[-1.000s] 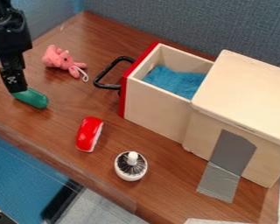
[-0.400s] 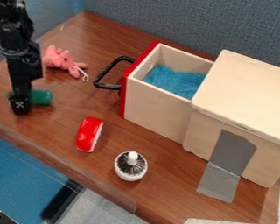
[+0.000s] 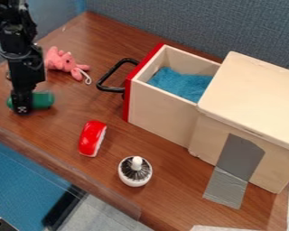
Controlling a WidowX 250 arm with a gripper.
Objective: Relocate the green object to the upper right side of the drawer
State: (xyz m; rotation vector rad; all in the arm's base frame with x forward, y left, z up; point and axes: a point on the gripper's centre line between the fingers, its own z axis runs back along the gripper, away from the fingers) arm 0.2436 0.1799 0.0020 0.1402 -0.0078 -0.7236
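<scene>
Here, nearest the camera on the brown wood-grain tabletop (image 3: 165,194), gray tape (image 3: 239,155) runs down the side of a lidded wooden box (image 3: 255,99) and onto the tabletop. Near it sits a small white round object with dark bristles and a knob (image 3: 135,171), then a glossy red oblong with a white edge (image 3: 92,138). Farther off, the green rounded cylinder (image 3: 44,100) lies on its side on the tabletop, outside the drawer and well apart from it. The gripper (image 3: 21,108) hangs down across it; whether it grips the cylinder, I cannot tell. The red-fronted wooden drawer (image 3: 162,115), pulled out from the box, holds blue cloth (image 3: 182,85); its black handle (image 3: 113,73) faces a pink plush animal (image 3: 63,62) with a white loop.
</scene>
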